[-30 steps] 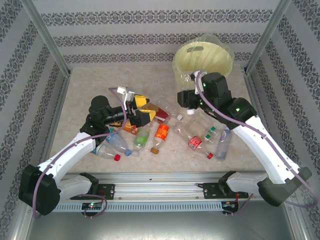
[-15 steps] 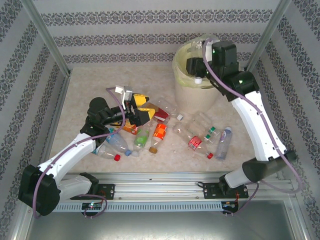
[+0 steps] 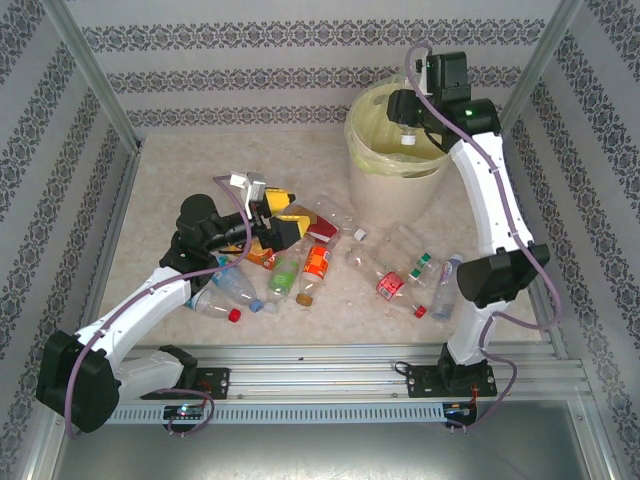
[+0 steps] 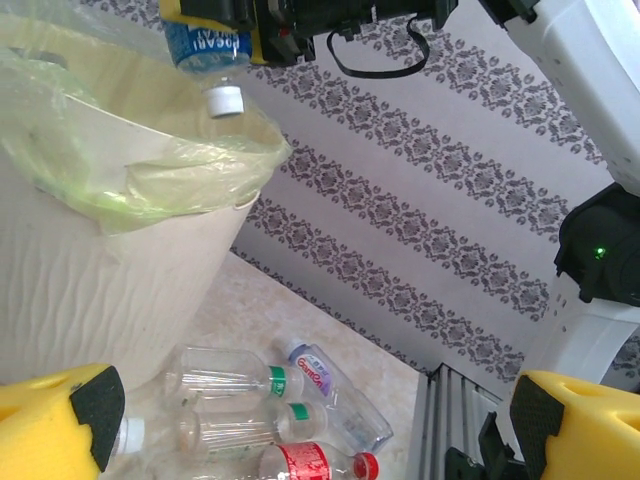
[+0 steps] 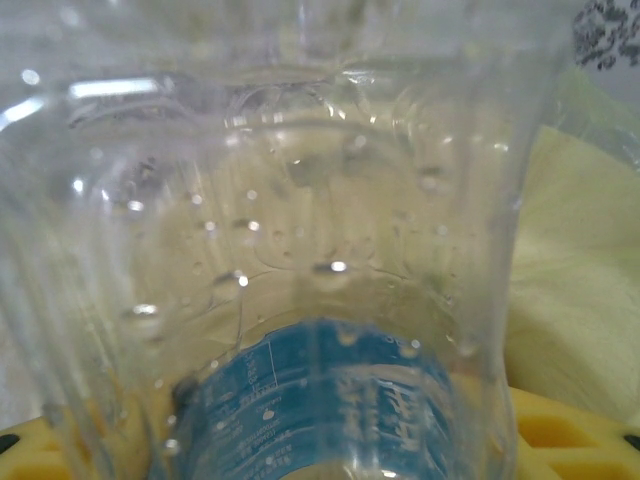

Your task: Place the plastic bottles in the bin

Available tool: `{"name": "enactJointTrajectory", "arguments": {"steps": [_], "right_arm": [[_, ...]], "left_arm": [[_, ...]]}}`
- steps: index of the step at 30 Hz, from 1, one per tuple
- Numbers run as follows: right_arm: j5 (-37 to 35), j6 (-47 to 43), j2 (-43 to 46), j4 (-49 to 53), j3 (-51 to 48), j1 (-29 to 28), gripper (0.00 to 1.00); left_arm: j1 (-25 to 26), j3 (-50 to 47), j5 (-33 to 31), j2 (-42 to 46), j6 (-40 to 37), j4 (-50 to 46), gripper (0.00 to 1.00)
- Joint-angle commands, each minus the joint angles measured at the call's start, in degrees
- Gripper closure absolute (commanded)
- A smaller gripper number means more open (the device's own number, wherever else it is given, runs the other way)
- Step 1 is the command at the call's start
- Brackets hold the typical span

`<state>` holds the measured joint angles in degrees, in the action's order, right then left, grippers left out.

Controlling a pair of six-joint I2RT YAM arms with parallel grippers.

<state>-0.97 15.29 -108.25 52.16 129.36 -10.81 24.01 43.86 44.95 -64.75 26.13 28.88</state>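
Holding a clear plastic bottle with a blue label and a white cap (image 4: 205, 45) cap-down, the right gripper (image 3: 404, 118) hangs over the mouth of the round cream-white plastic bin (image 3: 385, 195). The bin stands at the far right of the beige speckled table (image 3: 160, 180). Its jaws are partly closed and pinch the bottle's body; in the right wrist view the clear wall and blue label sit right against the lens, with the yellow pads (image 5: 575, 435) at the lower corners. From the left wrist view the white cap points down at the pale yellow translucent bag (image 4: 150, 175) that lines the bin, just above its rim.

This looks like the drop step for this one bottle. The next move calls for little more than spreading the jaws so the bottle falls neck-first into the bag. A slight dip first would keep it from glancing off the rim.

The left gripper (image 3: 283, 220) hovers just left of the middle of the table with its jaws spread wide and nothing between them. Below and beside it lie the other small plastic bottles (image 3: 320, 265), scattered in a loose heap between the two arms, with red, orange and green labels among them. Most of the task therefore appears to remain. For its own pick the left arm would need to settle over a single bottle and close across the narrow width of its body.
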Motion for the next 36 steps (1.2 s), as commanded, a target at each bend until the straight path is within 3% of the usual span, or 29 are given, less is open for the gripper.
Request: {"name": "enactJointTrajectory", "arguments": {"steps": [1, 12, 19, 24, 36], "right_arm": [[0.9, 2.0, -2.5, 5.4, 2.5, 1.0, 0.44], [1.2, 2.3, -6.5, 7.4, -1.3, 1.1, 0.4], [2.4, 2.6, -6.1, 7.4, -1.5, 1.1, 0.24], [2.1, 2.4, -4.9, 7.5, -0.8, 1.4, 0.17], [1.6, 0.4, 1.5, 6.8, -0.5, 2.4, 0.16]], "left_arm": [[0.2, 0.4, -3.8, 1.8, -2.2, -1.9, 0.0], [0.2, 0.5, -7.4, 2.8, -4.4, -4.9, 0.0], [0.2, 0.8, -7.3, 2.7, -5.2, -5.9, 0.0], [0.2, 1.1, -7.1, 2.6, -5.0, -6.3, 0.0], [0.2, 2.1, -4.2, 1.4, -4.9, -6.9, 0.0]]}}
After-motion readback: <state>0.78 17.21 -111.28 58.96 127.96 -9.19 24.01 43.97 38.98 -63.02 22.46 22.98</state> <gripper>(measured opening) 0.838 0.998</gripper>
